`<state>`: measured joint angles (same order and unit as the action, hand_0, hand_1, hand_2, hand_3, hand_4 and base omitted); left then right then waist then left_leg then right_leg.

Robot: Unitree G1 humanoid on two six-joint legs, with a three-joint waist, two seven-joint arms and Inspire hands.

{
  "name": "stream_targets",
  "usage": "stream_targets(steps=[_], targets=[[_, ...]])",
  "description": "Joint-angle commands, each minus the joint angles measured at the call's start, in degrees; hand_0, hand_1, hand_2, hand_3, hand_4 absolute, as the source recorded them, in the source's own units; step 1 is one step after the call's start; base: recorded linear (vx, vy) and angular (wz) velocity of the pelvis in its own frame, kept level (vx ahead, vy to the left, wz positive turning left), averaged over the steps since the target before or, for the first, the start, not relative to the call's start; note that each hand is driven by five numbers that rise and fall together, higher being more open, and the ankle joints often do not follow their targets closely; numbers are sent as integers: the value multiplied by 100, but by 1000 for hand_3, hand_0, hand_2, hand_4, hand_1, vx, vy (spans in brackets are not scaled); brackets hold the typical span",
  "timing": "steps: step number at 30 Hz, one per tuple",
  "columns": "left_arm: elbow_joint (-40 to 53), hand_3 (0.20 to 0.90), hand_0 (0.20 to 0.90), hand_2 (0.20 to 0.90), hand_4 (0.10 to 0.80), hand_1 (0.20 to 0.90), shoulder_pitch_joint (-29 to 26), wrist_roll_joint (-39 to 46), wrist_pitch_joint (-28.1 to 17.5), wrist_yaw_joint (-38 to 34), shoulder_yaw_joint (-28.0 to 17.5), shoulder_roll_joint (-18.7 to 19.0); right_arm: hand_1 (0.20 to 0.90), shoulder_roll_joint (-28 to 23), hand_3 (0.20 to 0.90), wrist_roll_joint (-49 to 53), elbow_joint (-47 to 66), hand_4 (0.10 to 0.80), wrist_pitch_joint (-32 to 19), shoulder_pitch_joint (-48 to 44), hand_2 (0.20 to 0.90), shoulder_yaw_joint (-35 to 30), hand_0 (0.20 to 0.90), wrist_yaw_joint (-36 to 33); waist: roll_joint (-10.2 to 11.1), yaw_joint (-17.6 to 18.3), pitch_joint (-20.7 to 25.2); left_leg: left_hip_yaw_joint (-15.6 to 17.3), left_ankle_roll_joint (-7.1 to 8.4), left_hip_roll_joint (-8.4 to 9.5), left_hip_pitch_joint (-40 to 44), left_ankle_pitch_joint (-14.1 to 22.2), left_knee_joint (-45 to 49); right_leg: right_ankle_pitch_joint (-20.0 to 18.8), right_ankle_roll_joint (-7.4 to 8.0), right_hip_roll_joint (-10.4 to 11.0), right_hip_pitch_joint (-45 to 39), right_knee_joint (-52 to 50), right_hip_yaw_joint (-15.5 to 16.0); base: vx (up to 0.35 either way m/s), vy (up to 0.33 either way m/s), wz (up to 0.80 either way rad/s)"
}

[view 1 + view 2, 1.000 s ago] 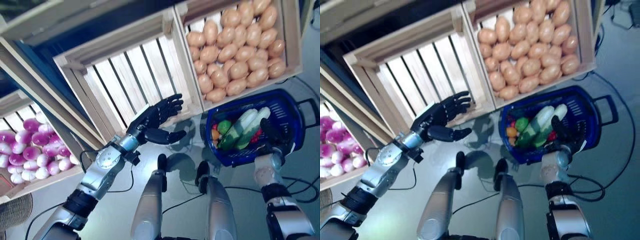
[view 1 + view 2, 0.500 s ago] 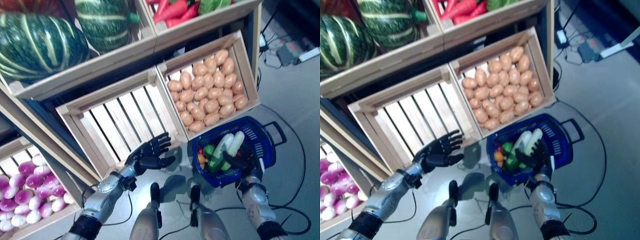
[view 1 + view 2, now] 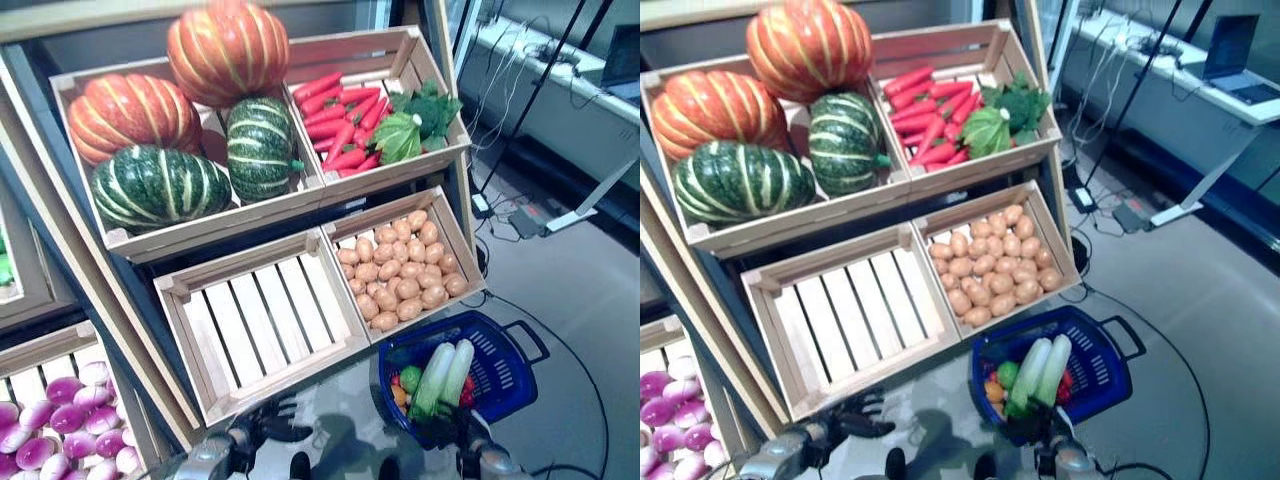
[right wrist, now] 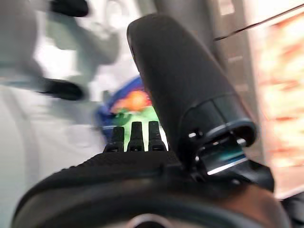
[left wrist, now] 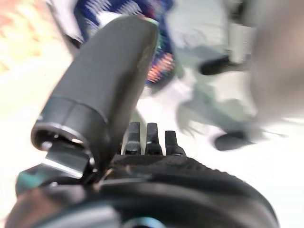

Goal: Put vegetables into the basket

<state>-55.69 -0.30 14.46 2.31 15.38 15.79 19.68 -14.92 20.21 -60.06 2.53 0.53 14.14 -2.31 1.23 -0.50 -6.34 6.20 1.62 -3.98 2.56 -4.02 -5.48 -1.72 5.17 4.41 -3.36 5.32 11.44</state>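
A blue basket point(image 3: 500, 376) stands on the floor below the potato crate. In it lie two pale green stalks point(image 3: 446, 372), a green pepper point(image 3: 410, 379) and small orange and red pieces. My right hand point(image 3: 440, 434) sits at the basket's near rim with straight fingers point(image 4: 136, 137) and holds nothing. Left of the basket, my left hand point(image 3: 262, 428) hovers low in front of the empty crate. Its fingers point(image 5: 147, 138) are spread and empty. Both hands show only at the bottom edge of the eye views.
A slanted wooden stand holds crates: an empty one point(image 3: 260, 320), potatoes point(image 3: 400, 276), pumpkins point(image 3: 150, 185), red peppers with green vegetables, and purple-white turnips point(image 3: 60, 430) at lower left. A desk point(image 3: 560, 100) stands at the right, with cables on the floor.
The camera has swung up and back, so the upper crates have come into view and both hands sit at the bottom edge. Both hands stay open; the basket has not moved.
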Motion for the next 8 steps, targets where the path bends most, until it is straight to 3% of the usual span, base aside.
stream_targets(steps=[1, 8], targets=[[-189, 900, 900, 900, 800, 900, -479, -510, -159, -80, 47, -113, 900, -115, 900, -303, 81, 800, 27, -304, 900, 70, 900, 302, -28, 47, 3, 12, 266, -85, 46, 192, 48, -133, 140, 197, -163, -32, 125, 64, 40, -1], [-675, 900, 900, 900, 800, 900, -505, -571, 139, -363, -30, -270, 900, 11, 900, -317, -83, 800, 53, -369, 900, 139, 900, 384, -47, 33, 114, -16, 226, -59, 191, 277, 48, -97, 176, 241, -275, -32, 120, 81, 42, -2]])
